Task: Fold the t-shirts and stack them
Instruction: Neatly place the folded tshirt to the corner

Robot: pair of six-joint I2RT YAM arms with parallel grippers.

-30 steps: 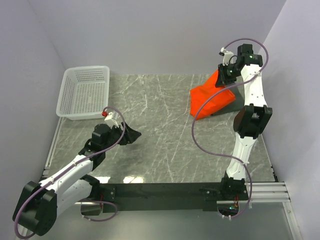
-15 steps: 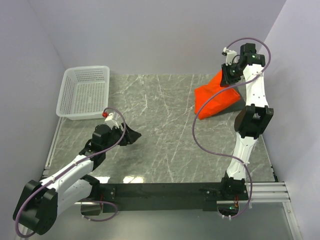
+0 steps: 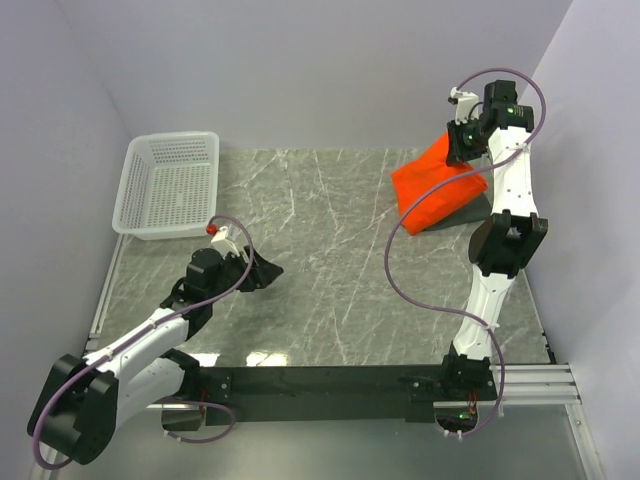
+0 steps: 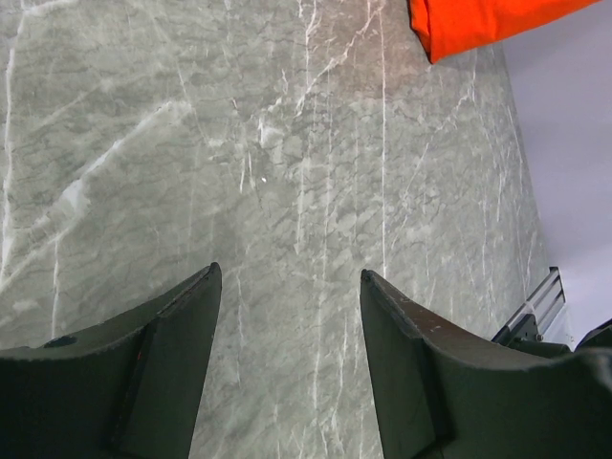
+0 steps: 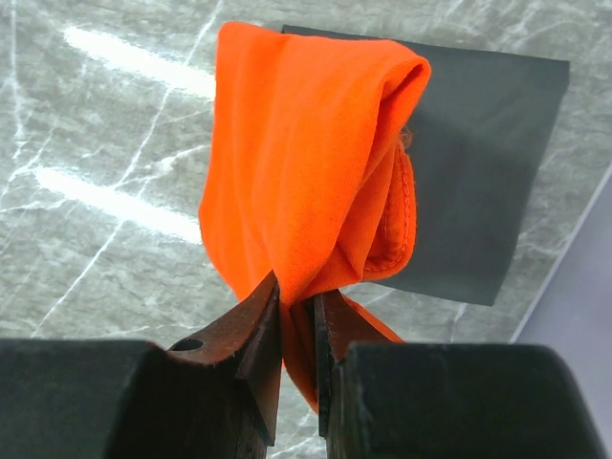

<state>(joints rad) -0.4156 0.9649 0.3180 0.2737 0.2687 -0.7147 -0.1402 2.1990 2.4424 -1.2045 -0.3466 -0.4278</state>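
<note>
1. Orange t-shirt [image 5: 296, 172] hangs bunched from my right pincer [image 5: 296, 298], whose jaws are nipped nearly together on its cloth, at the far right of the table [image 3: 330, 260].
2. Grey t-shirt [image 5: 488, 163] lies flat and folded beneath it.
3. Step, as I judge it: carrying orange onto grey, to stack it. The next move calls for letting it go on top of the folded grey one.
4. Left pincer [image 4: 287, 287] is partly open, empty, low over the table.
5. Grey veined top; white basket [image 3: 170, 185] far left; plain pale walls [image 3: 300, 70] close round.
</note>
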